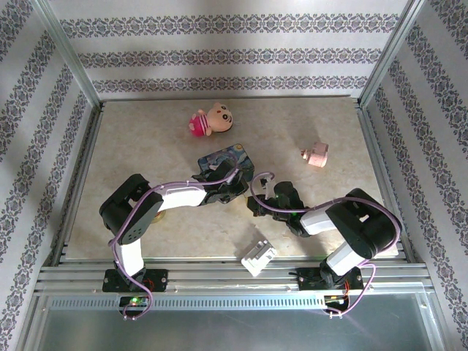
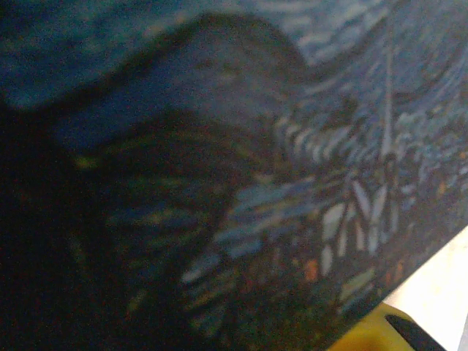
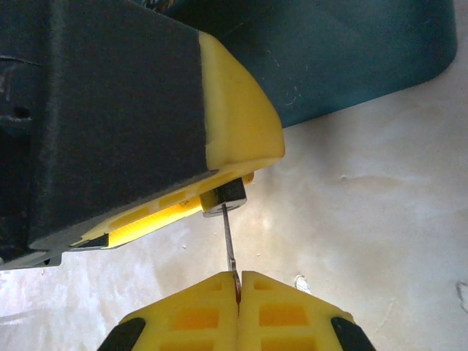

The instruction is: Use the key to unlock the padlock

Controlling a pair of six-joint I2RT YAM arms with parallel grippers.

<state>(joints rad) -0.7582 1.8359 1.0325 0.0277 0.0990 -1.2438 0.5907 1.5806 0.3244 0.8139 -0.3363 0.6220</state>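
The tiny dark padlock point(image 3: 224, 197) is clamped between the yellow fingers point(image 3: 241, 131) of my left gripper point(image 1: 240, 191), just above the table. My right gripper point(image 3: 238, 281) is shut on the thin silvery key point(image 3: 229, 245). The key's blade stands straight up from the closed fingertips, and its tip meets the underside of the padlock. In the top view the two grippers meet at mid-table, the right gripper point(image 1: 257, 203) just right of the left. The padlock's shackle is hidden by the left fingers.
A blue painted tin point(image 1: 227, 162) lies right behind the grippers, close under the left wrist camera point(image 2: 292, 146). A pink plush doll point(image 1: 210, 120) sits at the back, a pink toy piece point(image 1: 316, 154) at the right, and a white plastic block point(image 1: 258, 256) at the front edge.
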